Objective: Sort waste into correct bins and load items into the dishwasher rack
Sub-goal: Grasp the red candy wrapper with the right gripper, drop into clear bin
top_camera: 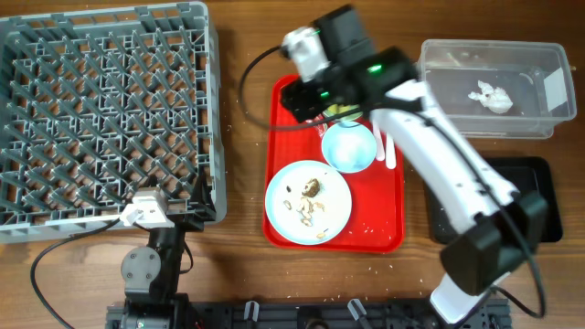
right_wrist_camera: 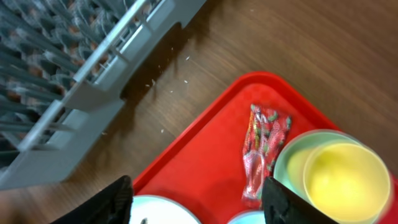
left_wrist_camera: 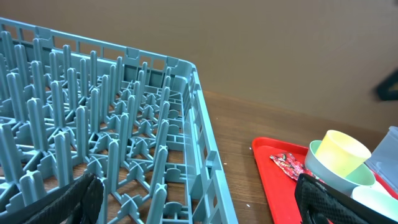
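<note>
The grey dishwasher rack (top_camera: 101,110) fills the left. On the red tray (top_camera: 384,233) sit a white plate (top_camera: 331,212) with brownish food scraps (top_camera: 311,189), a light blue bowl (top_camera: 348,146) and white cutlery (top_camera: 389,151). My right gripper (top_camera: 306,96) is open and empty above the tray's far left end; its view shows the red wrapper (right_wrist_camera: 264,149) beside the yellow cup (right_wrist_camera: 345,180) nested in the green bowl (right_wrist_camera: 289,165). My left gripper (top_camera: 178,206) is open and empty at the rack's near right corner. A white tissue (top_camera: 491,96) lies in the clear tub (top_camera: 539,64).
The black tray (top_camera: 535,183) lies right of the red tray, partly under my right arm. Pale crumbs dot the wood between rack and red tray (right_wrist_camera: 168,87). The rack's wall (left_wrist_camera: 202,155) stands just before my left gripper (left_wrist_camera: 199,208).
</note>
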You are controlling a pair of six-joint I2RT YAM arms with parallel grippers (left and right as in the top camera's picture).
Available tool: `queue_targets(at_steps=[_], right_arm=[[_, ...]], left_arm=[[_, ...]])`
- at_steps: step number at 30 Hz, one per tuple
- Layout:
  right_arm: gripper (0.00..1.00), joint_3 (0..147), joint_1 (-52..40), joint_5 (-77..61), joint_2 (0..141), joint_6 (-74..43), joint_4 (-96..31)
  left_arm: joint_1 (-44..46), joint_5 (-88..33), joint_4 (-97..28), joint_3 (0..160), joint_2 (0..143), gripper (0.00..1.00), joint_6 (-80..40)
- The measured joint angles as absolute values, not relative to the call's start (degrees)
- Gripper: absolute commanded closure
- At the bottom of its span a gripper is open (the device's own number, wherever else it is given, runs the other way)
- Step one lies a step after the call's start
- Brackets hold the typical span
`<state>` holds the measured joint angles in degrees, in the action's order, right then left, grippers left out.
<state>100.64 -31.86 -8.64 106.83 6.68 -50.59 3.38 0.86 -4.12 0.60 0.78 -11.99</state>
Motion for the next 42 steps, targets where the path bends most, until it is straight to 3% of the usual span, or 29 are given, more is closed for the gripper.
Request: queue_targets(at_steps=[4, 13, 16, 18, 19, 20, 27, 30, 34, 37, 38, 39, 40, 42], right_arm=[[0.35, 100.6, -36.2, 9.1, 122.5, 6.8, -43.4], [0.39, 100.6, -33.8, 10.9, 131.0, 7.2, -40.3], [0.54, 100.6, -30.3, 2.6, 131.2, 7.2, -40.2], [0.57, 100.6, -27.2, -1.9, 131.2, 6.9, -40.2], [0.85, 100.6, -26.3, -3.2, 131.2, 6.5, -40.4], [0.96, 100.6, -26.1, -3.8, 131.2, 6.3, -40.7], [0.96, 101.3, -27.4, -5.6, 130.0, -1.5, -43.3], [0.96, 101.5, -26.1, -5.9, 121.0, -6.5, -41.6], [0.96, 103.7, -14.5, -3.3, 103.7, -13.3, -41.1], [0.96, 103.9, -1.1, 4.9, 100.3, -20.8, -46.3], [0.73, 102.7, 3.1, 6.7, 100.5, -23.4, -47.5], [0.29, 101.5, 6.1, 7.9, 101.0, -25.1, -47.6], [0.0, 100.4, 8.1, 8.3, 102.1, -26.3, -46.5], [0.0, 98.8, 11.2, 8.1, 106.3, -26.8, -46.6]], left_arm=[[3.4, 0.9, -4.1, 0.6, 0.8, 0.0, -12.0], [3.4, 0.9, -4.1, 0.6, 0.8, 0.0, -12.0], [3.4, 0.9, -4.1, 0.6, 0.8, 0.0, -12.0], [3.4, 0.9, -4.1, 0.6, 0.8, 0.0, -12.0], [3.4, 0.9, -4.1, 0.6, 0.8, 0.0, -12.0], [3.4, 0.9, -4.1, 0.6, 0.8, 0.0, -12.0], [3.4, 0.9, -4.1, 0.6, 0.8, 0.0, -12.0], [3.4, 0.9, -4.1, 0.6, 0.8, 0.0, -12.0], [3.4, 0.9, -4.1, 0.6, 0.8, 0.0, -12.0], [3.4, 0.9, -4.1, 0.6, 0.8, 0.0, -12.0], [3.4, 0.9, -4.1, 0.6, 0.8, 0.0, -12.0], [3.4, 0.9, -4.1, 0.6, 0.8, 0.0, -12.0], [3.4, 0.9, -4.1, 0.6, 0.8, 0.0, -12.0], [3.4, 0.9, -4.1, 0.6, 0.8, 0.0, -12.0]])
